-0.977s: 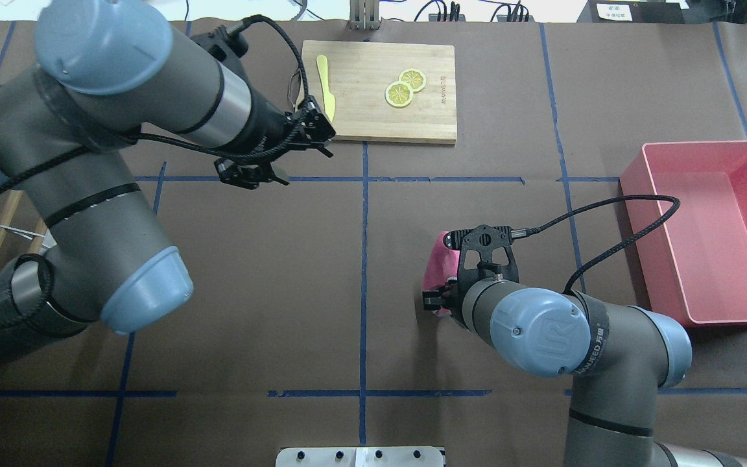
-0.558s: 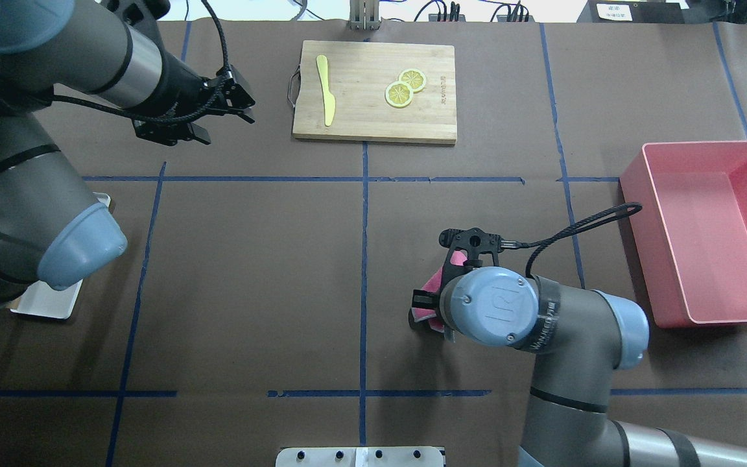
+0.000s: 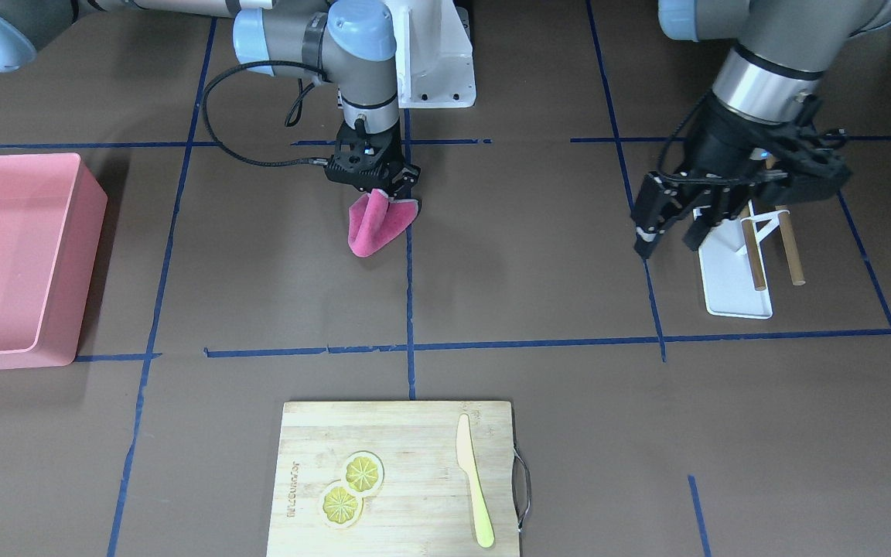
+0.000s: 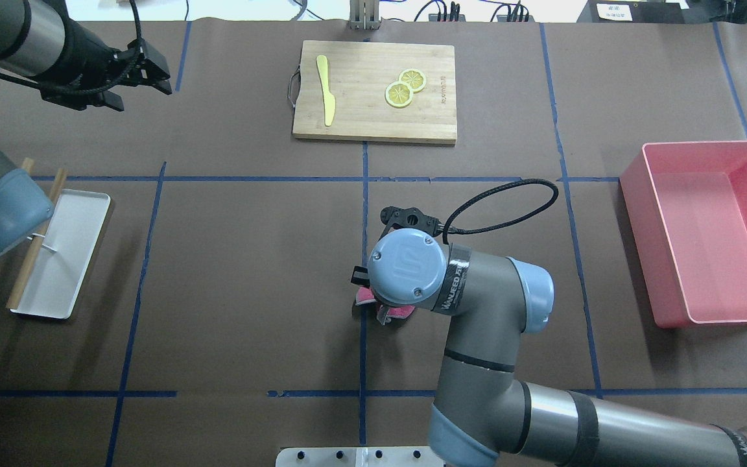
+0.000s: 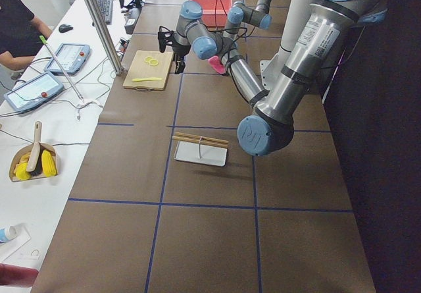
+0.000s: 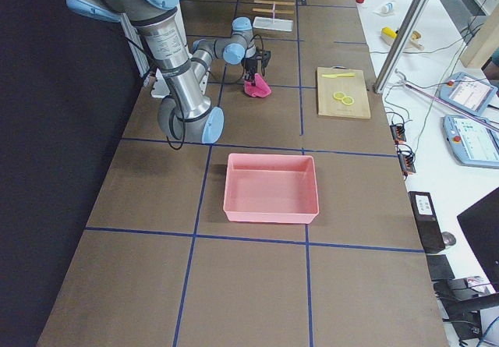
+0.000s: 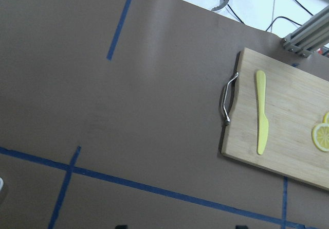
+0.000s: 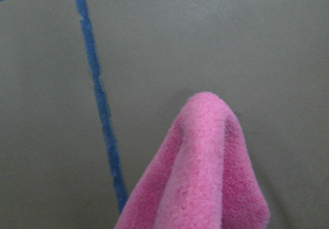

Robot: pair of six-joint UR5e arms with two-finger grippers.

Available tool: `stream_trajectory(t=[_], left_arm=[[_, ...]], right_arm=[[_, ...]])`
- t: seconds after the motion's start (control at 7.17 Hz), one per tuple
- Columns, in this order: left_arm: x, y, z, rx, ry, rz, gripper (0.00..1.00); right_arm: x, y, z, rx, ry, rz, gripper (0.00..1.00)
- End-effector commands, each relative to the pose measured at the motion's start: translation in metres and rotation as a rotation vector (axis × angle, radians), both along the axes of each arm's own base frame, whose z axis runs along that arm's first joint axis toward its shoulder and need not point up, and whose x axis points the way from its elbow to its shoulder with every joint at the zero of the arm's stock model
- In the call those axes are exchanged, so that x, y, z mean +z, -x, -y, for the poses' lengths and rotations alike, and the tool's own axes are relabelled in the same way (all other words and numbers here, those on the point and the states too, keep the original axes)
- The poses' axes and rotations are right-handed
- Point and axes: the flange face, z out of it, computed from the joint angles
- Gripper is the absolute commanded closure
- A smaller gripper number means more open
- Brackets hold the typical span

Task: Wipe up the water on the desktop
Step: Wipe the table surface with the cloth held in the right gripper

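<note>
Two states: right claw (image 3: 393, 199) clamped on pink cloth (image 3: 373, 226), hanging by the centre tape line (image 3: 409, 309) of the desk (image 3: 530, 255), bare desk around. Left claw (image 3: 666, 246) spread, holding nothing, raised near white tray (image 3: 735, 298) with two sticks (image 3: 755, 263) across. Pink bin (image 3: 83, 263) well apart.

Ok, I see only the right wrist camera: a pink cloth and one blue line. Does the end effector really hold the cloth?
Observer: Yes, the right end effector is shut on the cloth, which hangs folded below it.
Operator: And the left one, where is it?
Observer: The left end effector is open and holds nothing, far from the cloth on the robot's left side.
Operator: Is any water visible on the desktop?
Observer: On the desktop I can make out no water in any view.
</note>
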Motion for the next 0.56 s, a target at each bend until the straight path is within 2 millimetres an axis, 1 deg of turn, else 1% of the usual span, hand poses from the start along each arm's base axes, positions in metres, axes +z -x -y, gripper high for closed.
stream_trajectory(t=[0.0, 0.14, 0.28, 0.42], left_arm=[[0.016, 0.032, -0.003, 0.033, -0.033, 0.084, 0.18], [0.026, 0.041, -0.015, 0.055, -0.048, 0.105, 0.18], [0.039, 0.052, -0.017, 0.074, -0.069, 0.136, 0.18], [0.050, 0.065, -0.015, 0.088, -0.087, 0.164, 0.10]], right_arm=[[0.078, -0.093, 0.027, -0.071, -0.016, -0.061, 1.00], [0.117, -0.140, 0.031, -0.110, 0.002, -0.087, 1.00], [0.152, -0.164, 0.030, -0.145, 0.013, -0.129, 1.00], [0.156, -0.165, 0.030, -0.155, 0.006, -0.139, 1.00]])
